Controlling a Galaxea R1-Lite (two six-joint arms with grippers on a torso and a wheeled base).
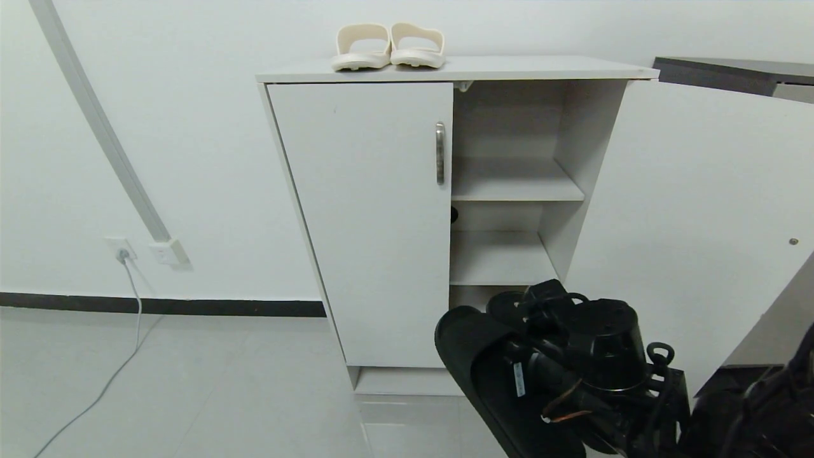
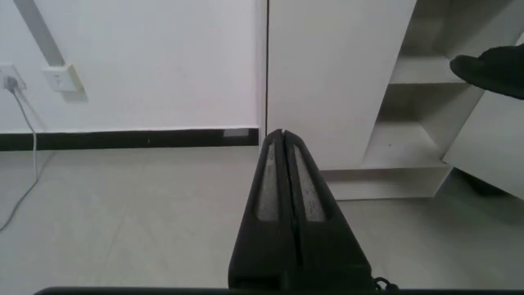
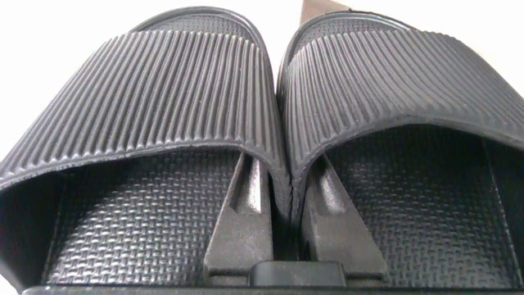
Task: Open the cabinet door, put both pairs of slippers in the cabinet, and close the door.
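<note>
Gripping two black slippers (image 3: 164, 106), right tool (image 3: 282, 197); two cream slippers (image 1: 365, 57) atop cabinet (image 1: 362, 222).

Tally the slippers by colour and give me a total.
cream slippers: 2, on top of the cabinet
black slippers: 2, held in the right gripper
Total: 4

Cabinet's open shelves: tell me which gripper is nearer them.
Right. The right gripper, shut on the black slippers, is just before the open shelves; the left gripper hangs farther back over the floor.
</note>
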